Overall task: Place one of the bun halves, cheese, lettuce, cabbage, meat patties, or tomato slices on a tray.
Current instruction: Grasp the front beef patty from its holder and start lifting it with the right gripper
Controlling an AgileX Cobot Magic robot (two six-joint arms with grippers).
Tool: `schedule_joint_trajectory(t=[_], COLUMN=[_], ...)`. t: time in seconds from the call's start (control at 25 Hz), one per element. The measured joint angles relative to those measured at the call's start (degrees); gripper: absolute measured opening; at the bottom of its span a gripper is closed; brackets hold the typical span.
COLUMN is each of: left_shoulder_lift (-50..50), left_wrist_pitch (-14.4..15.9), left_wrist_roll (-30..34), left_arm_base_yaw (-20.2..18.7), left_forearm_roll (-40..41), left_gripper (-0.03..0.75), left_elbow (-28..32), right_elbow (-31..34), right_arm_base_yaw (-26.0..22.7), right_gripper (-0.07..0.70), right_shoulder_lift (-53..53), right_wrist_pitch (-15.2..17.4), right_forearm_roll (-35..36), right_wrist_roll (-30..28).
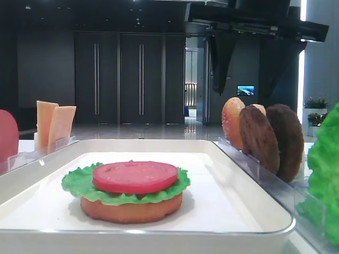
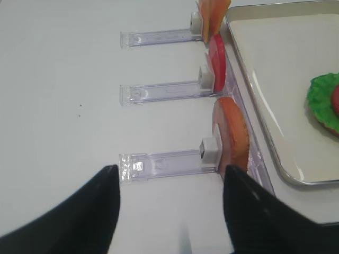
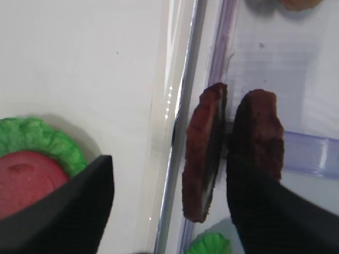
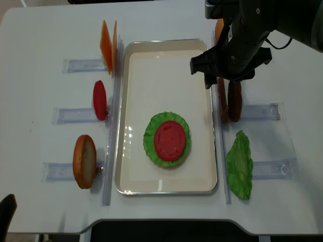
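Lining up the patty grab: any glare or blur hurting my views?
Right wrist view: soft focus, patties readable, white streak of glare along the tray rim. Overhead view: sharp, evenly lit. Low front view: backlit by a bright doorway, dark room behind; burger stack clear.

White table (image 4: 40, 30), clear acrylic racks (image 2: 164, 162)

White table (image 4: 45, 30): tray (image 4: 166, 48) centre, clear holder rails (image 4: 75, 64) both sides.
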Motion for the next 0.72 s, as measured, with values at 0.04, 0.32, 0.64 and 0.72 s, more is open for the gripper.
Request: schedule_joint_trajectory(t=[0.04, 0.32, 0.64, 0.72], left_shoulder_lift=[0.00, 0.00, 0.00, 0.00], left_wrist_pitch=[0.00, 0.00, 0.00, 0.00], left_wrist_roll=[0.00, 0.00, 0.00, 0.00], left_arm_base_yaw=[0.00, 0.00, 0.00, 0.00], left_forearm_roll=[0.00, 0.00, 0.00, 0.00], left_gripper=[0.471, 0.471, 0.471, 0.471], left_elbow=[0.00, 0.00, 0.00, 0.00], right_elbow=[0.00, 0.00, 0.00, 0.00], right_arm_base_yaw=[0.00, 0.00, 0.00, 0.00], right_gripper=[0.440, 0.440, 0.440, 0.440], right_shoulder_lift=[0.05, 0.05, 0.05, 0.05], right_wrist_pitch=[0.00, -0.11, -0.17, -0.17], right_forearm_roll=[-0.06, -0.18, -0.23, -0.23], right_wrist_roll=[0.00, 0.00, 0.00, 0.00])
